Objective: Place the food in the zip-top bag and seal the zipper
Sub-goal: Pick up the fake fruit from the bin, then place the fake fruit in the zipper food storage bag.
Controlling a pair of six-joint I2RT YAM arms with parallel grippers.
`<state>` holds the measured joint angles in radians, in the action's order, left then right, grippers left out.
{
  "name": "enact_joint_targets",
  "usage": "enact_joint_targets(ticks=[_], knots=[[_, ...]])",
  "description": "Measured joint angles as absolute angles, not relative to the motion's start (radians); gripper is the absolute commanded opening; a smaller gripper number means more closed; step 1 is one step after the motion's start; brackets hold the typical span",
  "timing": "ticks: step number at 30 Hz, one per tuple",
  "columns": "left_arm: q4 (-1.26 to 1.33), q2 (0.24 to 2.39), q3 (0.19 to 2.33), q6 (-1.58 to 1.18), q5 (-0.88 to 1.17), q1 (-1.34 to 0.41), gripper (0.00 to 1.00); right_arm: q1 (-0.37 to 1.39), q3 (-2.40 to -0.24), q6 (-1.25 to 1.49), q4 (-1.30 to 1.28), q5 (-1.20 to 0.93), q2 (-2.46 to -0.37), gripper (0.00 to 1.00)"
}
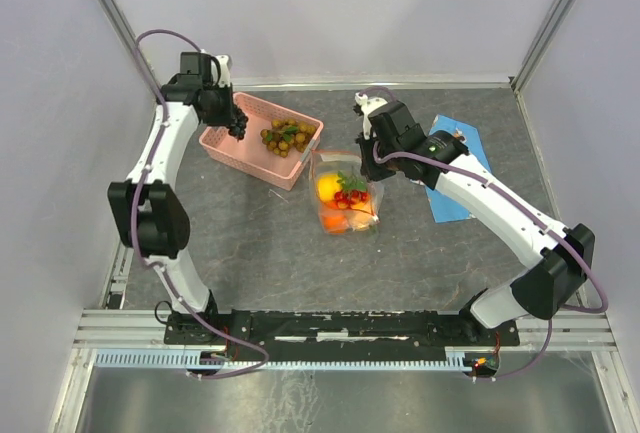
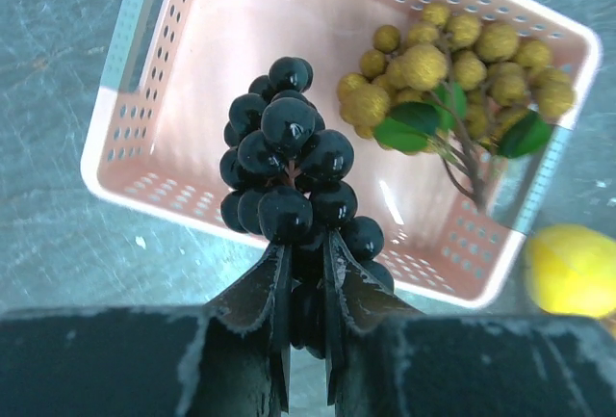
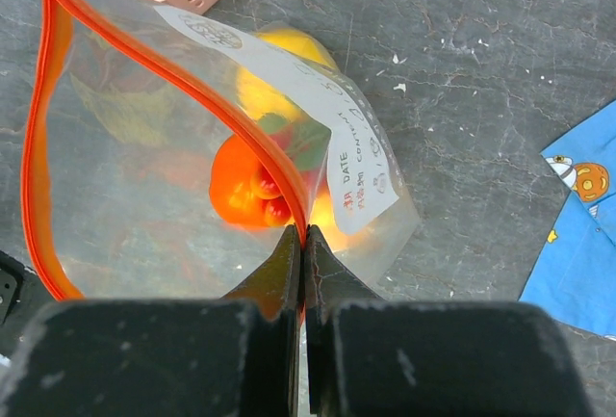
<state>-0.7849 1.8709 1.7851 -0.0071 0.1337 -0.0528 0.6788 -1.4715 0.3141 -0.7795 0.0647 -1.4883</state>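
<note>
My left gripper is shut on a black grape bunch and holds it over the left part of the pink basket; it also shows in the top view. A brownish-green grape bunch with leaves lies in the basket's right part. My right gripper is shut on the red zipper strip of the clear zip-top bag, holding its mouth open. The bag holds a lemon, cherries and an orange fruit. No slider tab shows.
A blue printed cloth lies under my right arm, and also shows in the right wrist view. The pink basket stands just behind and left of the bag. Grey walls close in the table on three sides.
</note>
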Motion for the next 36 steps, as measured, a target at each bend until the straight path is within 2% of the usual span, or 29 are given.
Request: enact_joint_targets(ticks=[10, 20, 29, 36], knots=[[-0.776, 1.496, 1.624, -0.198, 0.197, -0.054, 0.03, 0.680, -1.472, 0.327, -0.743, 0.031, -1.478, 0.02], [-0.765, 1.228, 1.520, -0.382, 0.419, -0.084, 0.03, 0.694, -1.472, 0.344, -0.708, 0.007, -1.478, 0.02], [-0.699, 1.105, 1.417, -0.558, 0.585, -0.271, 0.03, 0.707, -1.471, 0.358, -0.687, -0.001, -1.478, 0.02], [-0.620, 1.098, 1.338, -0.648, 0.621, -0.444, 0.03, 0.713, -1.468, 0.369, -0.675, 0.000, -1.478, 0.02]])
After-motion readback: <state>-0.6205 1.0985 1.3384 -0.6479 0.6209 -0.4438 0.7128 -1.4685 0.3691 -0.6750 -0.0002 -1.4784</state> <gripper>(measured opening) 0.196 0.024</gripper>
